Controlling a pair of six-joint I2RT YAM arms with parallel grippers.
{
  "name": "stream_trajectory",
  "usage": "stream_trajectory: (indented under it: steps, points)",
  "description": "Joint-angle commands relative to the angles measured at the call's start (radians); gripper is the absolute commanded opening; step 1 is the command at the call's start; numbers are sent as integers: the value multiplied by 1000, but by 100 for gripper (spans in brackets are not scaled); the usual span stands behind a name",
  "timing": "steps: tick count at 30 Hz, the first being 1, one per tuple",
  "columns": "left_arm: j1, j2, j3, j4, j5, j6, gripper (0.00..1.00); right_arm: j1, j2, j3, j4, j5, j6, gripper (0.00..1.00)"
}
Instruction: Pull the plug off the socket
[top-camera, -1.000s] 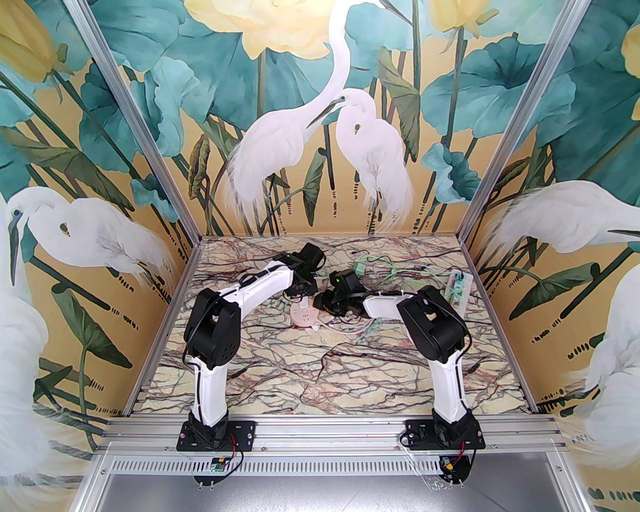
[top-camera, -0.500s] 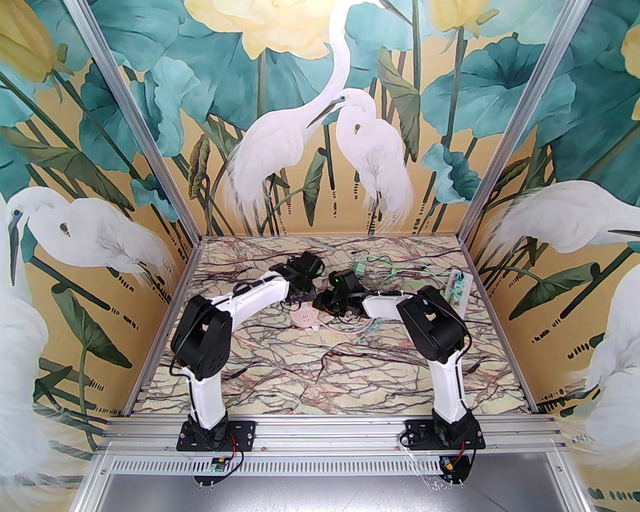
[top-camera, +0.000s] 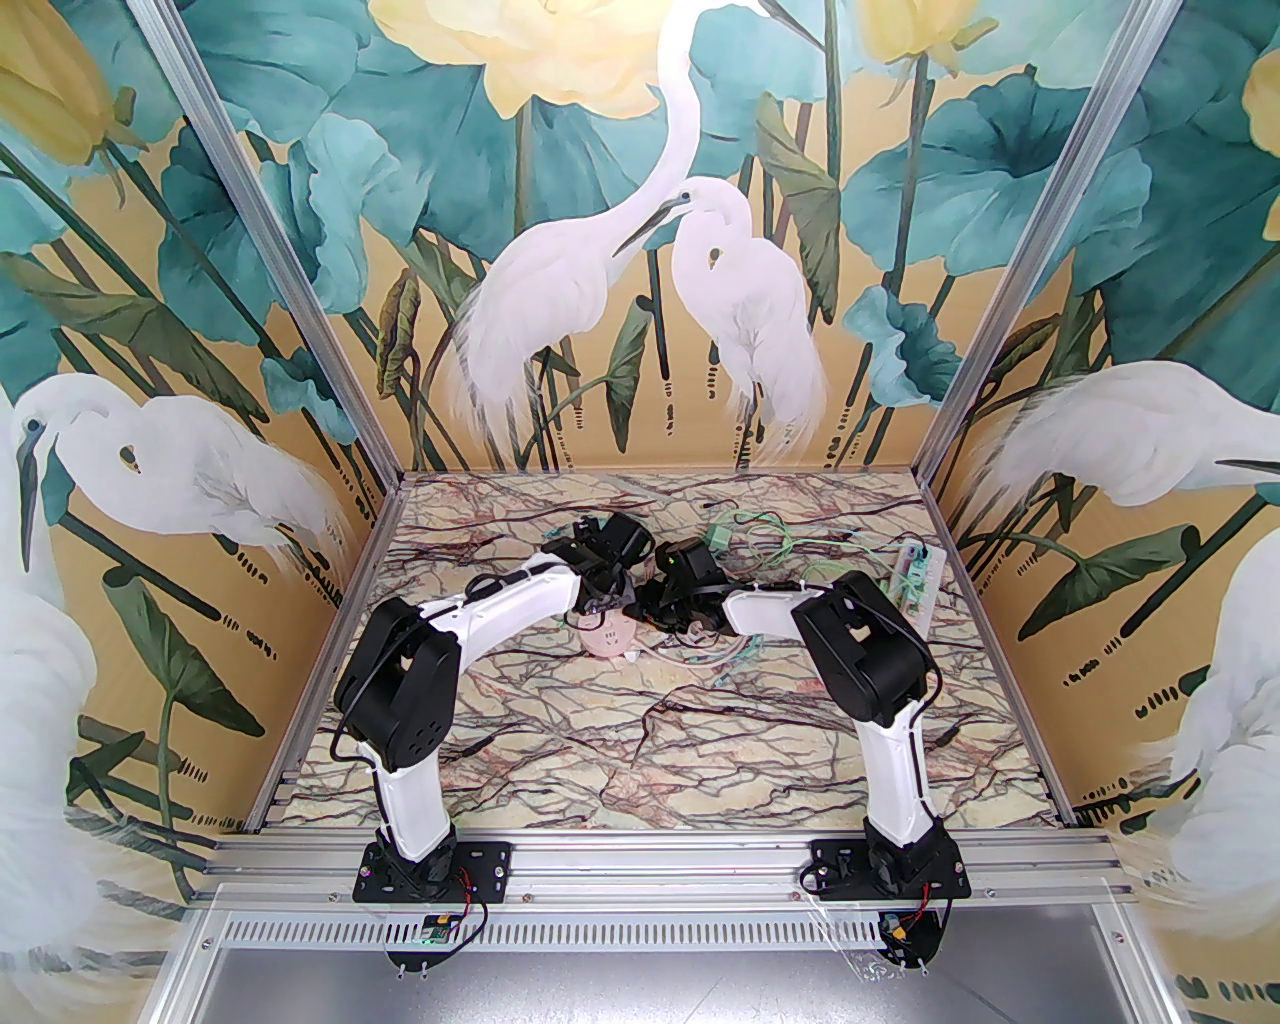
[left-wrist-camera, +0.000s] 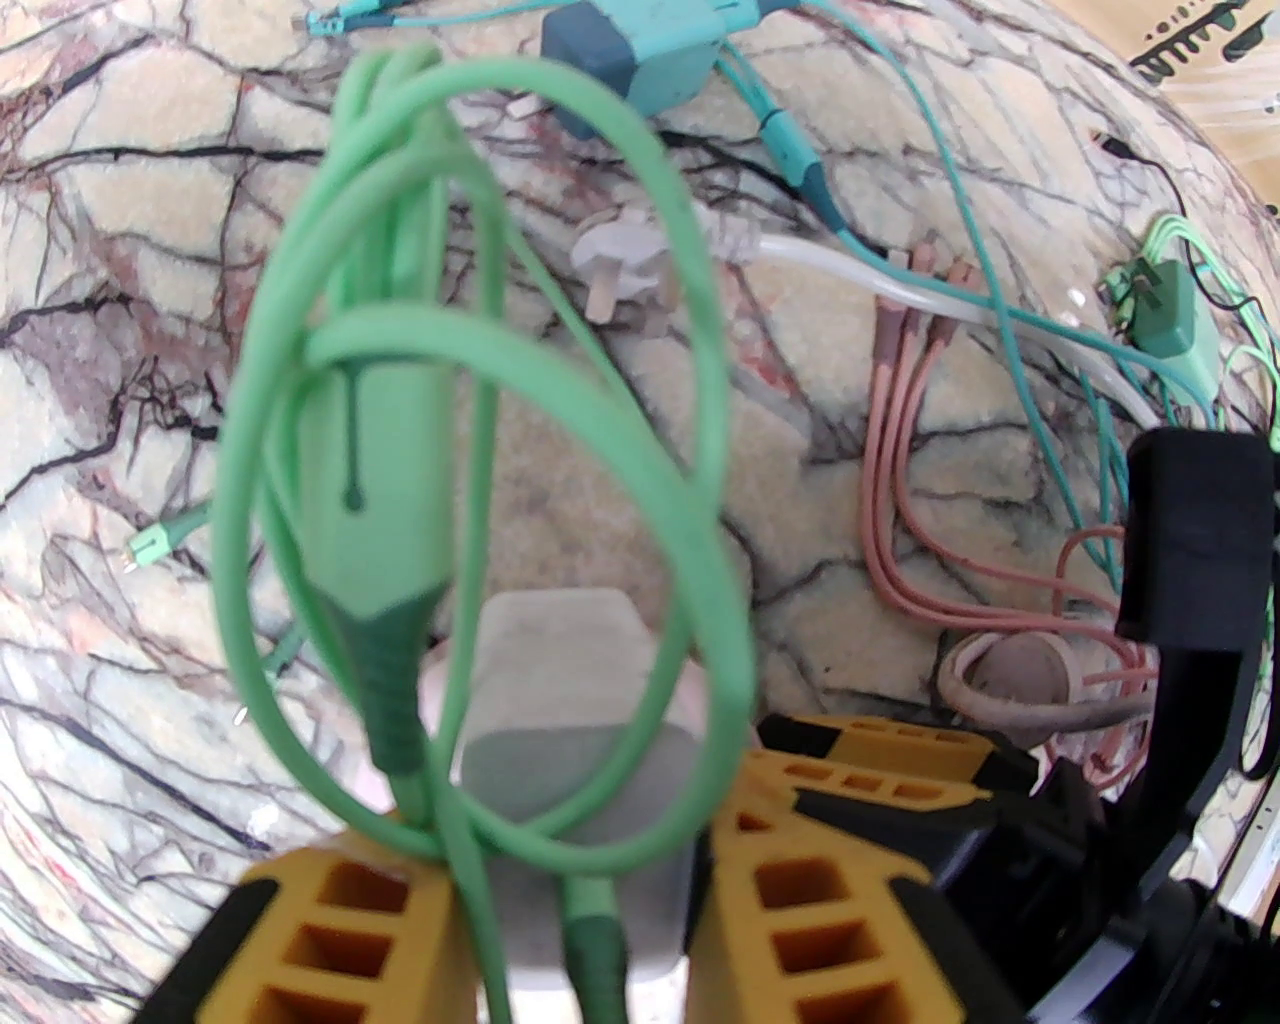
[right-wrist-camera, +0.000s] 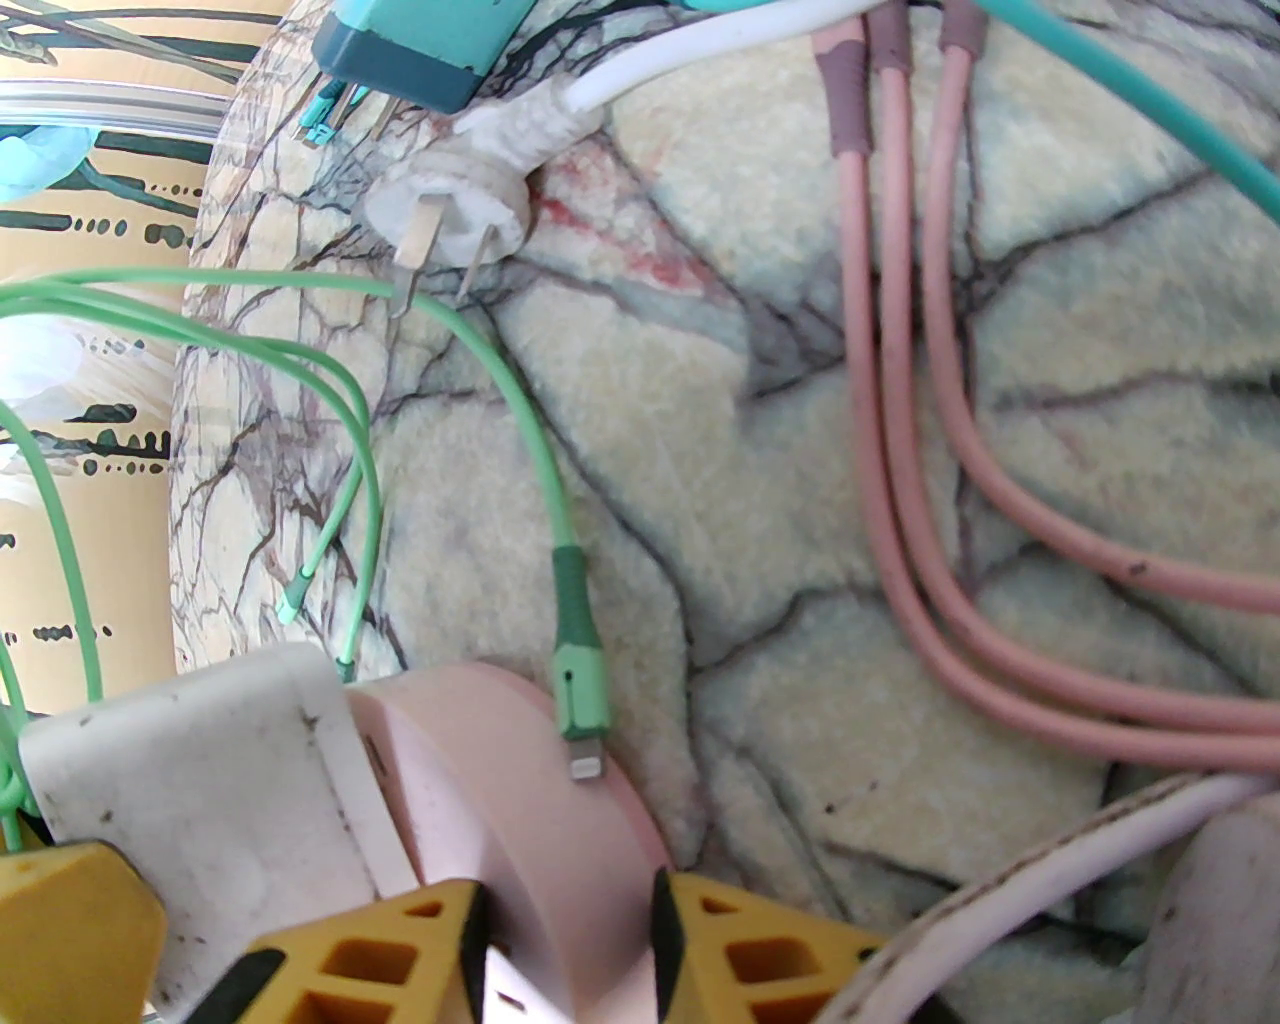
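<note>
Left gripper (left-wrist-camera: 580, 885) clenched on the white plug (left-wrist-camera: 560, 690), with the green cable (left-wrist-camera: 690, 480) looped over the plug. Right gripper (right-wrist-camera: 570, 935) clamps the pink socket (right-wrist-camera: 540, 780) rim. Plug looks seated against socket: both grips set, pull not yet done.

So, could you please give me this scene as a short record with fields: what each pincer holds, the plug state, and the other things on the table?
left pincer: shut on the white plug
right pincer: shut on the pink round socket
plug state: seems not yet pulled out of the socket
green cable: loops hang around the plug
loose on marble table: white pronged plug, pink cables, teal adapter
</note>
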Motion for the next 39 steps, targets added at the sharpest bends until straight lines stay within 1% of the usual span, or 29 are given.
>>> stream_trajectory:
  steps: [1,3,9,15,19,23,27,33,36,39]
  points:
    - [14,13,82,-33,147,20,12,24,130,-48,-223,131,-18,34]
    - [44,30,100,-40,184,24,12,25,128,-49,-225,133,-18,34]
    - [95,92,185,-101,233,43,12,31,127,-41,-236,144,-25,34]
    - [116,108,219,-114,267,46,12,33,127,-39,-239,148,-28,34]
    - [114,91,206,-107,270,42,12,33,127,-39,-241,148,-28,34]
    - [102,40,128,-43,276,29,12,33,127,-38,-241,148,-27,34]
    - [53,-23,47,15,207,31,12,32,131,-37,-245,151,-28,34]
    - [-62,-86,-39,35,38,26,11,33,138,-31,-248,152,-28,34]
    - [-91,-91,-64,41,20,12,10,33,141,-31,-248,153,-28,34]
    - [-91,-91,-78,52,24,2,10,32,143,-31,-248,152,-27,34]
